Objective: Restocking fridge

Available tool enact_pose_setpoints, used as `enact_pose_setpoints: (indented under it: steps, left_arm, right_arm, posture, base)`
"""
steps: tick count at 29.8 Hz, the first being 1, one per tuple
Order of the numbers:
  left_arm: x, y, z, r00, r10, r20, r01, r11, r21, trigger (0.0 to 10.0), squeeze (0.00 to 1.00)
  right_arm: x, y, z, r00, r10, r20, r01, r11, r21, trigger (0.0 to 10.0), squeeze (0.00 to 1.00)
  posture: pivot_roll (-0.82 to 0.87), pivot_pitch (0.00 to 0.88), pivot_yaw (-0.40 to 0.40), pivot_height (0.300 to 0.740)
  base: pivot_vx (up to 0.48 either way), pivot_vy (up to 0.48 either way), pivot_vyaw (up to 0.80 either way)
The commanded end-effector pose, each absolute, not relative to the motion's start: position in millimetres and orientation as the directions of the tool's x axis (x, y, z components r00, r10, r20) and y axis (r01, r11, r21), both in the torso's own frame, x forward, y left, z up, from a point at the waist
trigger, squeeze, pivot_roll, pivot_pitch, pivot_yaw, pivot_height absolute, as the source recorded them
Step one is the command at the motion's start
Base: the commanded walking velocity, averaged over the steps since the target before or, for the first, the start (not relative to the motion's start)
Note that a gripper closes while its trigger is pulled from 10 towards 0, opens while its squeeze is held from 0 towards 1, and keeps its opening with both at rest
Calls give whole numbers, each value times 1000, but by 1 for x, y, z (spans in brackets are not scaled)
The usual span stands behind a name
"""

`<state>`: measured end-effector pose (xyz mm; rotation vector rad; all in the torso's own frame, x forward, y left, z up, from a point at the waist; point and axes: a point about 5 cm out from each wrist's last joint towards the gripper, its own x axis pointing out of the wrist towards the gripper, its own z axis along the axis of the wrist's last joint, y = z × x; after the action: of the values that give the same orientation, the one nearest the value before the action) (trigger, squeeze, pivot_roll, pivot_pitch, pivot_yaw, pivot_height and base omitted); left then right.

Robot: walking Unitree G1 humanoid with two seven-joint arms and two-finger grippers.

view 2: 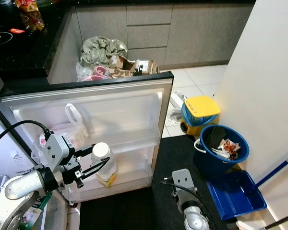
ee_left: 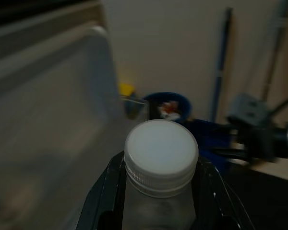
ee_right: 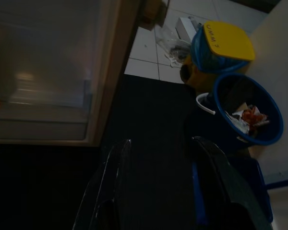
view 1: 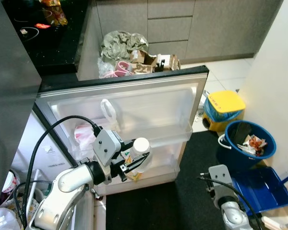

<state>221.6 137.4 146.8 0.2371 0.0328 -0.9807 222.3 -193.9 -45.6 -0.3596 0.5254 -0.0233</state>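
Observation:
My left gripper (view 1: 134, 163) is shut on a clear bottle (view 1: 140, 160) with a white cap (ee_left: 161, 155), holding it in front of the lower shelf of the open fridge door (view 1: 134, 103). The black fingers (ee_left: 103, 196) clasp the bottle on both sides just below the cap. A white plastic bag (view 1: 108, 111) hangs on the door's inner side. My right arm (view 1: 225, 199) hangs low over the black mat, its gripper (ee_right: 161, 191) open with nothing between the fingers.
A blue bucket (view 1: 249, 143) with rubbish stands to the right, a yellow-lidded bin (view 1: 224, 109) behind it, a blue dustpan (view 1: 261, 187) in front. Bags and boxes (view 1: 129, 55) are piled behind the door by grey cabinets. A black mat (view 1: 149, 206) covers the floor.

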Motion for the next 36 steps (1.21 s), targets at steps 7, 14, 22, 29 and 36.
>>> enact_pose_setpoints:
  steps: [7,14,22,29,36]
  left_arm:
    - [237,138,150,390,-866,-312,888,265,375,10000,0]
    - [272,155,175,476,-828,-298,818,292,495,10000,0]
    - [295,132,188,524,-835,-167,780,391,489,10000,0]
    - [299,102,184,482,-874,-58,841,443,311,10000,0]
    - [302,82,172,482,-875,-33,858,464,219,10000,0]
  right_arm:
    - [224,-189,-45,872,-101,-478,-77,938,-338,10000,0]
    - [224,-188,-45,872,-105,-479,-71,939,-335,10000,0]
    - [223,-185,-46,870,-103,-481,-71,941,-330,10000,0]
    - [226,-184,-44,873,-102,-477,-69,942,-328,10000,0]
    - [225,-185,-45,872,-108,-478,-64,942,-329,10000,0]
  posture:
    - [38,3,-16,740]
    - [39,0,-8,740]
    - [33,0,-8,740]
    - [24,4,-6,740]
    - [13,11,4,740]
  base:
    - [0,0,0]
    - [0,0,0]
    - [0,0,0]
    - [0,0,0]
    - [0,0,0]
